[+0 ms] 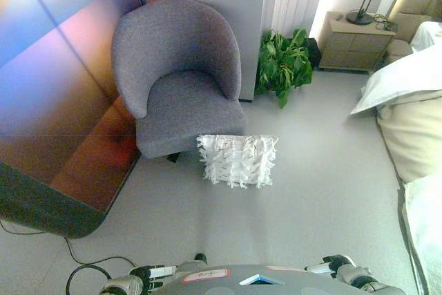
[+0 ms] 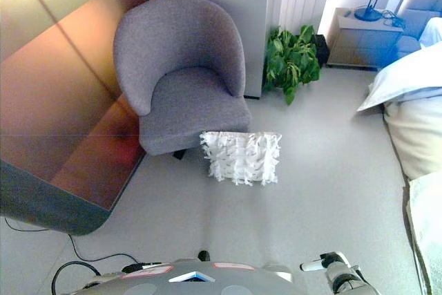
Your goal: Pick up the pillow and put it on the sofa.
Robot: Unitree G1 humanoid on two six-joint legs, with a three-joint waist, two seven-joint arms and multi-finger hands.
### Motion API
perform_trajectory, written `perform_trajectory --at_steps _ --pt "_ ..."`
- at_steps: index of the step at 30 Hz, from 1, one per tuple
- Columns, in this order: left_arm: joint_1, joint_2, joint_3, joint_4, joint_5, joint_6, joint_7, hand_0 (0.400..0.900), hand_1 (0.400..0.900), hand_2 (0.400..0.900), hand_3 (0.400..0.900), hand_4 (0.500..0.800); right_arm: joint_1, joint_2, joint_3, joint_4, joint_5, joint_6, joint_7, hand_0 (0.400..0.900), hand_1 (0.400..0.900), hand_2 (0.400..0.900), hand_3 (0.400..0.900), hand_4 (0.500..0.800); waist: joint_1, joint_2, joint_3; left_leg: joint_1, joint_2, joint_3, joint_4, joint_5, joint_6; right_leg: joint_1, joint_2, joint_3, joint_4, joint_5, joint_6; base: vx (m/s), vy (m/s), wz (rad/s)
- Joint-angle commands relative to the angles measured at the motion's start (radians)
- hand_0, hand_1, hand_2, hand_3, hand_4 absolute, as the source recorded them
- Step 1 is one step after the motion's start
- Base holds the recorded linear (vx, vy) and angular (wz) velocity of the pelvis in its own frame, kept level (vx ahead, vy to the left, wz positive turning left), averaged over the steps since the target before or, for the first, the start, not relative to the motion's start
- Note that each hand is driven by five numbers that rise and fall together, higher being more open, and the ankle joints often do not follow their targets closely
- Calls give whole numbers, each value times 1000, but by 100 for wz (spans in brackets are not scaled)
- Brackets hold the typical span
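A white fringed pillow [image 1: 237, 160] stands on the grey floor, resting against the front right corner of the grey armchair [image 1: 181, 77]. The armchair's seat [image 2: 195, 105] holds nothing. My left hand [image 1: 150, 272] shows only at the bottom edge, left of centre, well short of the pillow. My right hand [image 1: 333, 265] shows at the bottom edge on the right, also far from the pillow. Only small parts of both hands are visible. Neither touches anything.
A potted green plant [image 1: 283, 63] stands behind the pillow, right of the armchair. A nightstand [image 1: 351, 41] with a lamp is at the back right. A bed with white bedding [image 1: 414, 112] fills the right side. A glossy panel [image 1: 55, 94] lines the left.
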Motion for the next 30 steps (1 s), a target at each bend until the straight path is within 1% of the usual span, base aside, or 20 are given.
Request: perform_trajectory --at_steps 1,2,4,6,8,10,15,21,26,30 --pt "-51 59 -18 25 -8 15 5 900 900 900 900 800 -67 14 3 49 18 2 -20 900 900 900 900 800 11 -63 25 69 -53 92 1 -117 42 -33 -33 16 0 9 56 0 0 0" --pt "-53 62 -16 28 -6 25 1 900 900 900 900 800 -70 12 4 51 21 6 -19 900 900 900 900 800 11 -62 25 70 -53 92 1 -117 43 -32 -33 17 1 9 56 0 0 0" --pt "-57 67 -19 29 -13 27 -4 900 900 900 900 800 -72 7 5 49 19 11 -16 900 900 900 900 800 10 -61 26 71 -54 92 1 -118 44 -33 -34 18 1 10 57 0 0 0" --pt "-57 67 -21 31 3 46 -36 900 900 900 900 800 -74 5 5 54 18 11 -15 900 900 900 900 800 9 -61 26 72 -56 92 1 -120 45 -34 -34 19 1 9 57 0 0 0" --pt "-55 65 -27 33 3 36 -36 900 900 900 900 800 -76 7 6 54 13 15 -7 900 900 900 900 800 10 -61 25 72 -56 93 1 -121 45 -34 -34 20 1 10 58 15 -5 -1" --pt "-52 62 -29 33 9 37 -43 900 900 900 900 800 -75 10 9 56 11 17 -1 900 900 900 900 800 10 -61 23 73 -56 94 1 -122 45 -34 -35 19 1 9 58 32 -12 -1" --pt "-50 52 -30 43 6 40 -39 900 900 900 900 800 -70 21 8 61 20 19 0 900 900 900 900 800 9 -62 23 75 -57 95 1 -124 46 -34 -35 20 3 9 58 35 -18 -1" --pt "-61 42 -37 47 17 23 -47 900 900 900 900 800 -72 28 13 63 24 19 7 900 900 900 900 800 8 -64 27 77 -58 93 1 -124 48 -34 -34 18 5 7 57 44 -43 -1" --pt "-61 36 -53 43 28 26 -47 900 900 900 900 800 -72 33 17 59 36 21 16 900 900 900 900 800 5 -65 29 81 -54 95 1 -126 47 -34 -31 18 9 3 54 57 -100 -5" --pt "-62 36 -57 48 49 40 -50 900 900 900 900 800 -71 34 14 58 54 36 30 900 900 900 900 800 1 -67 30 84 -43 98 2 -124 44 -36 -20 16 20 -7 45 68 -149 -7"
